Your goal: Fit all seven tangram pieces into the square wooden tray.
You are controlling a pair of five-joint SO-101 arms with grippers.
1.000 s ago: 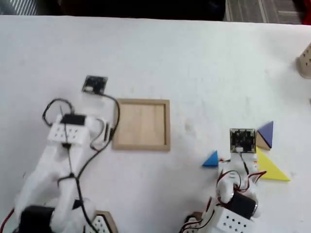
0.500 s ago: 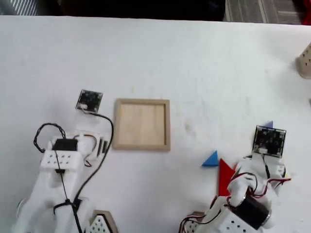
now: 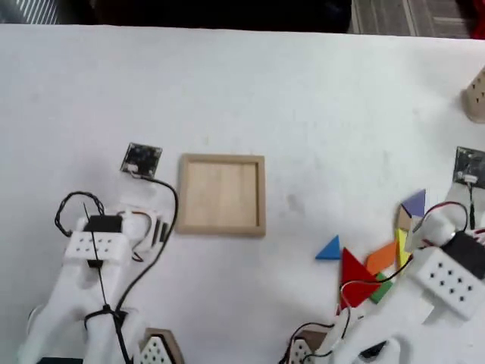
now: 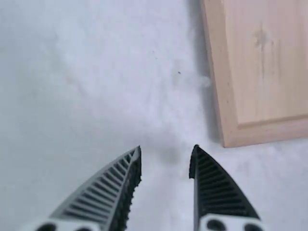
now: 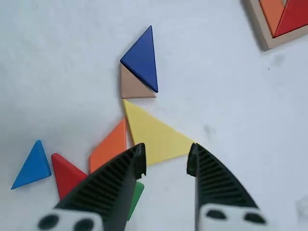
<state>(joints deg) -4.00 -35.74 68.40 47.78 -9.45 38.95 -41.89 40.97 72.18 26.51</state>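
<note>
The square wooden tray (image 3: 221,195) lies bare left of the table's middle; its corner (image 4: 250,72) is close beside my left gripper (image 4: 165,156), which is open with nothing in it and hovers over the table just left of the tray (image 3: 158,227). My right gripper (image 5: 166,156) is open above the yellow triangle (image 5: 156,134). Around it lie the dark blue triangle (image 5: 142,60), tan triangle (image 5: 134,86), orange piece (image 5: 110,147), red triangle (image 5: 67,175), light blue triangle (image 5: 32,166) and green piece (image 5: 136,192). The cluster sits at front right (image 3: 379,262).
A second wooden frame corner (image 5: 262,33) with orange and red pieces inside lies beyond the cluster. A pale wooden object (image 3: 475,95) stands at the right table edge. Both arm bases occupy the front edge. The table's back edge runs along the top.
The right arm swung to the right, uncovering the red, orange and green pieces. The left arm drew back toward the front, then stayed still.
</note>
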